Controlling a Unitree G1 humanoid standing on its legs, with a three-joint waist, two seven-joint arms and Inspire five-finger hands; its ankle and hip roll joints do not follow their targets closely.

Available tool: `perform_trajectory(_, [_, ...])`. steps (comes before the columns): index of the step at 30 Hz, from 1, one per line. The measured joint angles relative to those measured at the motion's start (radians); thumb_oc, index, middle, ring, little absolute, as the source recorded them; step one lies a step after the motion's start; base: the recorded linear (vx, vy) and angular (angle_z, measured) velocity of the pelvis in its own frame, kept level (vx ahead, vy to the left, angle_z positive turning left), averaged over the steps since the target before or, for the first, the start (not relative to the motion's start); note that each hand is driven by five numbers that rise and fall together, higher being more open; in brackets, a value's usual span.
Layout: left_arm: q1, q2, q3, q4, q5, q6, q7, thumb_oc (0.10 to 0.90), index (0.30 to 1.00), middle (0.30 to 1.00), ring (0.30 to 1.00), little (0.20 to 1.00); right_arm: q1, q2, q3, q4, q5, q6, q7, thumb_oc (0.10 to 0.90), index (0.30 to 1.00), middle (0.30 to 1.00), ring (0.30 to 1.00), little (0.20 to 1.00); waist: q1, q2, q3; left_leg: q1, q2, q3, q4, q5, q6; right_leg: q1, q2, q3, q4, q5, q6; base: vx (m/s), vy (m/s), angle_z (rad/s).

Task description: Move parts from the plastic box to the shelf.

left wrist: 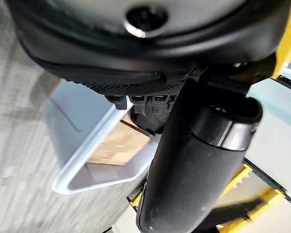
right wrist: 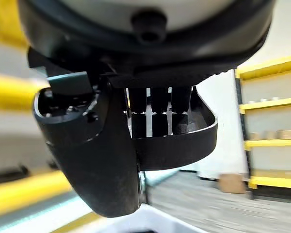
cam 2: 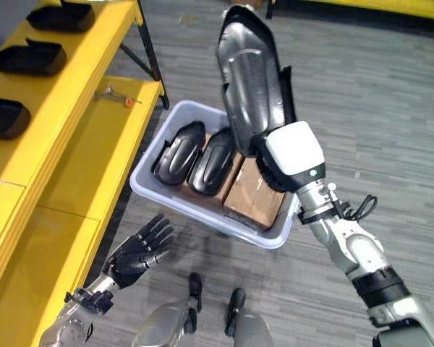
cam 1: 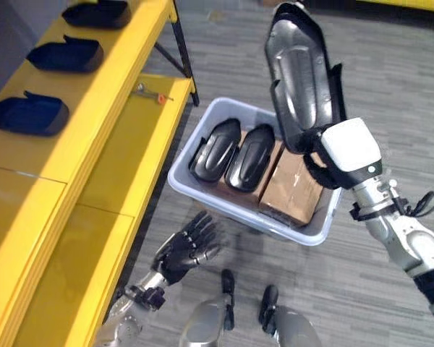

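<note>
Arms: right raised, left low.
Right robot hand (cam 2: 275, 160) lifted, fingers curled in a grip; left robot hand (cam 1: 186, 246) hangs low, fingers spread, relaxed.

Black part (cam 1: 301, 72) raised upright above plastic box (cam 1: 202, 189), two parts (cam 1: 231, 153) inside, apparently three on shelf (cam 1: 94, 101)

black parts (cam 1: 231, 153), pale grey plastic box (cam 1: 192, 189), yellow shelf (cam 1: 94, 101), brown cardboard (cam 1: 293, 189).

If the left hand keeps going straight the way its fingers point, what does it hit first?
Probably the plastic box: the left hand, open and empty, points up toward its near wall. Depth is unclear, so it may pass short of it.
</note>
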Motion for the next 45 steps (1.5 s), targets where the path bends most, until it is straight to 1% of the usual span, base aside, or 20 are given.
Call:
perform_trajectory(7, [0.074, -0.044, 0.014, 0.016, 0.005, -0.01, 0.047, 0.9, 1.0, 1.0, 1.0, 1.0, 0.041, 0.105, 0.053, -0.081, 0.061, -0.067, 0.089, 0.4, 0.3, 0.3, 0.3, 0.3, 0.01, -0.015, -0.102, 0.024, 0.009, -0.038, 0.001, -0.001, -0.017, 0.048, 0.016, -0.022, -0.027, -0.003, -0.005, -0.04, -0.091, 0.09])
perform_trajectory(11, [0.128, -0.062, 0.014, 0.063, 0.004, -0.031, 0.051, 0.9, 1.0, 1.0, 1.0, 1.0, 0.042, 0.106, 0.118, -0.082, 0.06, -0.074, 0.121, 0.4, 0.3, 0.3, 0.3, 0.3, 0.038, 0.002, -0.111, 0.009, 0.017, -0.036, -0.009, -0.019, -0.032, 0.059, 0.016, -0.066, -0.017, -0.002, -0.017, -0.15, -0.016, 0.32])
perform_trajectory(13, [0.128, -0.077, 0.011, 0.088, 0.005, -0.031, 0.045, 0.9, 1.0, 1.0, 1.0, 1.0, 0.046, 0.102, 0.128, -0.084, 0.059, -0.062, 0.132, 0.4, 0.3, 0.3, 0.3, 0.3, 0.036, 0.009, -0.115, -0.01, 0.034, 0.032, -0.013, -0.052, -0.033, 0.063, -0.006, -0.142, -0.021, 0.004, -0.016, -0.13, 0.04, 0.91])
perform_trajectory(14, [0.11, -0.075, 0.002, 0.107, 0.008, -0.03, 0.038, 0.9, 1.0, 1.0, 1.0, 1.0, 0.057, 0.099, 0.127, -0.086, 0.058, -0.048, 0.133, 0.4, 0.3, 0.3, 0.3, 0.3, 0.02, -0.005, -0.116, -0.021, 0.054, 0.139, 0.016, -0.071, -0.059, 0.071, -0.037, -0.205, -0.042, 0.011, -0.022, -0.11, 0.084, 1.66])
perform_trajectory(15, [0.095, -0.075, -0.017, 0.122, 0.008, -0.03, 0.028, 0.9, 1.0, 1.0, 1.0, 1.0, 0.065, 0.083, 0.126, -0.086, 0.058, -0.028, 0.14, 0.4, 0.3, 0.3, 0.3, 0.3, 0.015, -0.009, -0.117, -0.037, 0.099, 0.223, 0.088, -0.078, -0.051, 0.077, -0.083, -0.269, -0.034, 0.009, -0.024, -0.12, 0.152, 1.67])
perform_trajectory(19, [0.081, -0.074, -0.035, 0.122, 0.006, -0.033, 0.021, 0.9, 1.0, 1.0, 1.0, 1.0, 0.066, 0.061, 0.125, -0.086, 0.059, -0.028, 0.14, 0.4, 0.3, 0.3, 0.3, 0.3, 0.006, -0.007, -0.118, 0.003, 0.207, 0.27, 0.145, -0.092, -0.078, 0.073, -0.153, -0.313, 0.034, 0.0, -0.007, -0.11, 0.18, 0.8])
perform_trajectory(21, [0.065, -0.076, -0.044, 0.12, 0.005, -0.035, 0.022, 0.9, 1.0, 1.0, 1.0, 1.0, 0.066, 0.035, 0.121, -0.086, 0.06, -0.034, 0.14, 0.4, 0.3, 0.3, 0.3, 0.3, -0.003, 0.006, -0.128, 0.044, 0.234, 0.265, 0.13, -0.049, -0.054, 0.059, -0.186, -0.302, 0.105, -0.031, 0.046, -0.04, 0.279, 0.52])
perform_trajectory(22, [0.055, -0.066, -0.044, 0.119, 0.005, -0.037, 0.028, 0.9, 1.0, 1.0, 1.0, 1.0, 0.07, 0.044, 0.12, -0.082, 0.06, -0.038, 0.139, 0.4, 0.3, 0.3, 0.3, 0.3, -0.003, -0.008, -0.134, 0.055, 0.21, 0.25, 0.112, -0.058, -0.107, 0.028, -0.221, -0.258, 0.155, -0.042, 0.055, -0.02, 0.32, 0.35])
perform_trajectory(24, [0.033, -0.05, -0.033, 0.118, -0.003, -0.051, 0.049, 0.9, 1.0, 1.0, 1.0, 1.0, 0.071, 0.054, 0.121, -0.082, 0.061, -0.059, 0.139, 0.4, 0.3, 0.3, 0.3, 0.3, -0.003, -0.042, -0.138, 0.039, 0.151, 0.236, 0.104, -0.065, -0.075, 0.019, -0.251, -0.193, 0.125, -0.024, 0.057, -0.01, 0.131, 0.34])
perform_trajectory(26, [0.036, -0.029, -0.026, 0.112, -0.003, -0.053, 0.051, 0.9, 1.0, 1.0, 1.0, 1.0, 0.072, 0.068, 0.123, -0.083, 0.061, -0.097, 0.14, 0.4, 0.3, 0.3, 0.3, 0.3, 0.004, -0.048, -0.14, 0.039, 0.122, 0.234, 0.088, -0.068, -0.059, 0.02, -0.253, -0.156, 0.104, -0.018, 0.068, -0.08, 0.602, 0.27])
perform_trajectory(28, [0.057, -0.011, -0.019, 0.112, -0.004, -0.056, 0.053, 0.9, 1.0, 1.0, 1.0, 1.0, 0.132, 0.114, 0.071, -0.074, 0.062, -0.132, 0.141, 0.4, 0.3, 0.3, 0.3, 0.3, 0.027, -0.063, -0.148, 0.005, 0.092, 0.224, 0.137, -0.104, -0.033, 0.051, -0.286, -0.153, 0.063, 0.035, 0.122, -0.13, 0.773, 0.31])
perform_trajectory(29, [0.067, -0.006, -0.035, 0.112, -0.002, -0.055, 0.059, 0.9, 1.0, 1.0, 1.0, 1.0, 0.161, 0.116, 0.073, -0.1, 0.063, -0.103, 0.142, 0.4, 0.3, 0.3, 0.3, 0.3, 0.025, -0.062, -0.15, 0.002, 0.079, 0.228, 0.149, -0.119, -0.017, 0.079, -0.297, -0.182, 0.038, 0.053, 0.144, -0.12, 0.486, 0.53])
perform_trajectory(32, [0.097, 0.0, -0.043, 0.11, -0.002, -0.06, 0.052, 0.9, 1.0, 1.0, 1.0, 1.0, 0.15, 0.131, 0.064, -0.097, 0.093, -0.064, 0.141, 0.4, 0.3, 0.3, 0.3, 0.3, 0.037, -0.067, -0.158, -0.024, 0.046, 0.232, 0.164, -0.122, -0.006, 0.086, -0.319, -0.207, -0.03, 0.089, 0.108, -0.15, 0.435, 0.35])
perform_trajectory(35, [0.112, 0.02, -0.042, 0.119, 0.002, -0.067, 0.044, 0.9, 1.0, 1.0, 1.0, 1.0, 0.141, 0.148, 0.075, -0.128, 0.1, -0.062, 0.14, 0.4, 0.3, 0.3, 0.3, 0.3, 0.052, -0.066, -0.16, -0.067, 0.006, 0.222, 0.175, -0.147, 0.039, 0.091, -0.344, -0.22, -0.063, 0.179, 0.059, -0.13, 0.34, 0.28])
perform_trajectory(39, [0.09, 0.019, -0.032, 0.122, 0.003, -0.073, 0.014, 0.9, 1.0, 1.0, 1.0, 1.0, 0.165, 0.157, 0.098, -0.128, 0.099, -0.045, 0.141, 0.4, 0.3, 0.3, 0.3, 0.3, 0.045, -0.06, -0.17, -0.076, -0.039, 0.163, 0.129, -0.126, 0.065, 0.09, -0.351, -0.162, -0.002, 0.21, 0.091, -0.04, 0.2, 0.64])
perform_trajectory(40, [0.082, 0.017, -0.033, 0.122, 0.003, -0.075, 0.003, 0.9, 1.0, 1.0, 1.0, 1.0, 0.178, 0.159, 0.094, -0.128, 0.098, -0.036, 0.137, 0.4, 0.3, 0.3, 0.3, 0.3, 0.034, -0.059, -0.173, -0.083, -0.053, 0.134, 0.117, -0.116, 0.076, 0.091, -0.349, -0.14, 0.012, 0.206, 0.095, -0.04, 0.155, 0.82])
perform_trajectory(41, [0.07, 0.016, -0.033, 0.122, 0.003, -0.073, -0.007, 0.9, 1.0, 1.0, 1.0, 1.0, 0.188, 0.157, 0.09, -0.128, 0.097, -0.03, 0.135, 0.4, 0.3, 0.3, 0.3, 0.3, 0.028, -0.057, -0.175, -0.081, -0.064, 0.118, 0.091, -0.099, 0.08, 0.073, -0.342, -0.098, 0.037, 0.15, 0.122, -0.03, 0.202, 0.89])
perform_trajectory(42, [0.056, 0.011, -0.034, 0.122, 0.005, -0.071, -0.015, 0.9, 1.0, 1.0, 1.0, 1.0, 0.207, 0.151, 0.072, -0.13, 0.097, -0.038, 0.135, 0.4, 0.3, 0.3, 0.3, 0.3, 0.025, -0.043, -0.178, -0.081, -0.073, 0.075, 0.052, -0.057, 0.114, 0.044, -0.301, -0.036, 0.107, 0.083, 0.134, 0.01, 0.118, 1.13])
perform_trajectory(44, [0.021, 0.02, -0.04, 0.116, 0.006, -0.067, -0.02, 0.9, 1.0, 1.0, 1.0, 1.0, 0.234, 0.135, 0.07, -0.136, 0.097, -0.025, 0.134, 0.4, 0.3, 0.3, 0.3, 0.3, 0.004, -0.045, -0.178, -0.058, -0.096, 0.018, -0.021, -0.028, 0.108, -0.032, -0.188, 0.081, 0.274, -0.036, 0.133, 0.02, 0.141, 1.05])
perform_trajectory(45, [0.02, 0.024, -0.045, 0.113, 0.005, -0.067, -0.019, 0.9, 1.0, 1.0, 1.0, 1.0, 0.234, 0.13, 0.07, -0.136, 0.097, -0.025, 0.134, 0.4, 0.3, 0.3, 0.3, 0.3, 0.003, -0.041, -0.177, -0.049, -0.096, 0.01, -0.028, -0.023, 0.114, -0.058, -0.161, 0.1, 0.313, -0.059, 0.131, 0.04, 0.084, 0.49])
